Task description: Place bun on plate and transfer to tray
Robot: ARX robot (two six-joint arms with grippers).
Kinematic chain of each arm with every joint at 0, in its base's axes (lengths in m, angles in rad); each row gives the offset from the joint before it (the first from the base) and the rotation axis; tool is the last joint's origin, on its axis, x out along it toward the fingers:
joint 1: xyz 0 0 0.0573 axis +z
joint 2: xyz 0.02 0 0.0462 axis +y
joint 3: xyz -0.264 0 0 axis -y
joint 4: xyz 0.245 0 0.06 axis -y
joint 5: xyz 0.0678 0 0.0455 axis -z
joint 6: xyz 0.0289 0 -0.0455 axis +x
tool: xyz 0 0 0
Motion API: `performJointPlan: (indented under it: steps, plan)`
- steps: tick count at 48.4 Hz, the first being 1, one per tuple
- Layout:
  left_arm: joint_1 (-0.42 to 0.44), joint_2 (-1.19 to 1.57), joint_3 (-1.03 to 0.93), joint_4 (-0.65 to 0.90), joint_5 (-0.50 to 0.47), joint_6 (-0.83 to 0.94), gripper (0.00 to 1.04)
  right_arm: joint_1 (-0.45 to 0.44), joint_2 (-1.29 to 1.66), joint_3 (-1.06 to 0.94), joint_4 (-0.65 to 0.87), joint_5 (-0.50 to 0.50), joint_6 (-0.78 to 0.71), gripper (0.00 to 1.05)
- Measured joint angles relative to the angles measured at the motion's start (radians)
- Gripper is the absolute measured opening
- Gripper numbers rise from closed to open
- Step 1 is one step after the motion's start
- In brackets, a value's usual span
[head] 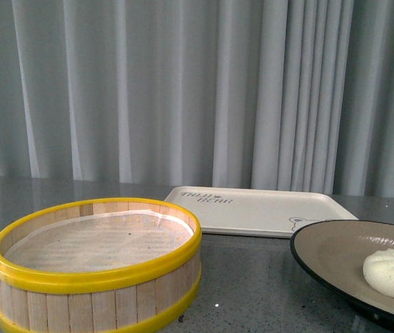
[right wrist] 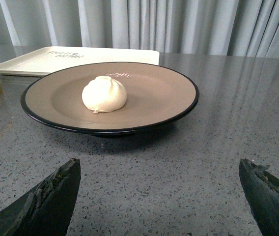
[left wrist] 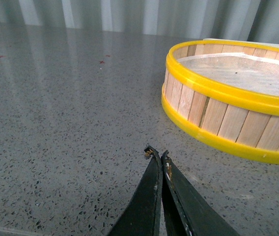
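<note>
Crowding the scene: a basket [head: 93, 305] sits front-left on the surface [head: 252, 284], the tray [head: 252, 211] lies behind it toward the right, and a grey pleated curtain [head: 183, 90] closes off the back.
Bun: there's the bun [head: 391, 272], resting on the plate [head: 329, 253], off-centre on the tan inside.
Plate: on the surface at the right, just in front of the tray and apart from the basket.
In the way: the basket stands between the left claw [left wrist: 157, 153] and the tray, and only a corner of the tray peeks over its far rim.
Basket: round, with pale wooden slats bound by yellow hoops and a white liner inside.
Tray: flat, cream, with rounded corners, a raised rim and grey lettering.
Plate make: wide and shallow, with a glossy black rim and a black foot.
Bun make: soft matte white dough, with a pleated swirl on top.
Surface: grey speckled stone, polished enough to reflect the curtain.
Left claw: low over the surface beside the basket, not touching it, fingers pressed together on nothing.
Right claw: and the right claw [right wrist: 159, 163] is spread wide, its dark tips rough, low over the surface, aimed at the plate and short of it.
</note>
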State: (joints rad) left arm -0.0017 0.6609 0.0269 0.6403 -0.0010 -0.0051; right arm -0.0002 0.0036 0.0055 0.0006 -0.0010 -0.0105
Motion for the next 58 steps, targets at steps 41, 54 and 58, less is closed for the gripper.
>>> performJointPlan:
  steps: [41, 54, 58]
  plan:
    - [0.0, -0.391, -0.001, -0.367, 0.0, 0.0, 0.04, 0.0, 0.0, 0.0, 0.0, 0.0, 0.0, 0.96]
    - [0.0, -0.469, -0.001, -0.445, 0.0, 0.0, 0.04, 0.0, 0.0, 0.0, 0.0, 0.0, 0.0, 0.96]
    - [0.0, -0.504, -0.001, -0.48, 0.0, 0.0, 0.04, 0.0, 0.0, 0.0, 0.0, 0.0, 0.0, 0.96]
